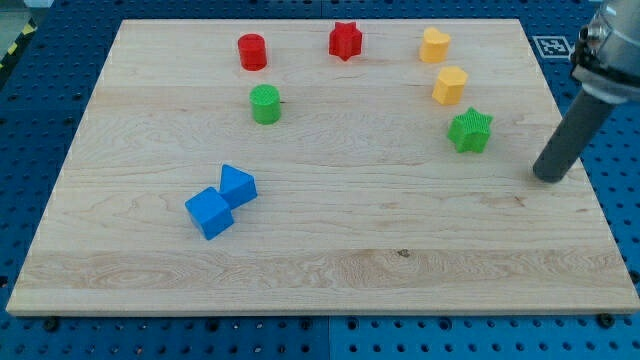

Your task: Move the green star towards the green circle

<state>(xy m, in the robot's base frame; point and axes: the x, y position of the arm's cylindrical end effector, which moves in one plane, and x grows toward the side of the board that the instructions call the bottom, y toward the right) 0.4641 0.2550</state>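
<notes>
A dark rod reaches in from the view's upper right over a pale wooden bench [330, 290], my tip [548, 178] resting near the board's right edge, to the view's right of the green star [470, 131] and slightly lower, with a clear strip of bare wood between them; nothing is touched at this moment; the arm carries no gripper, so there are no jaws to be apart, together or clamped on anything, only the straight rod. The green star sits on the right side of the board, just below the lower of 2 yellow blocks [449, 85], the upper yellow block [434, 45] standing nearer the top edge; the green circle [265, 104] stands well apart from it on the left half, a little higher in the view, with open wood across the whole stretch between the 2 green pieces. A red cylinder [252, 51] and a red star [345, 41] line the top of the board, and 2 blue blocks, one blue cube [209, 213] and one blue block [238, 186] touching it at a corner, lie toward the lower left, clear of the likely path. As a judgement, the task looks barely begun: the star is far from its target, and what seems in hand is the approach, the tip placed on the star's far side from the circle; left to do is closing onto the star and pushing it leftward across the board, slightly upward in the view, with the nearby yellow block the one piece that a skewed push might nudge.
</notes>
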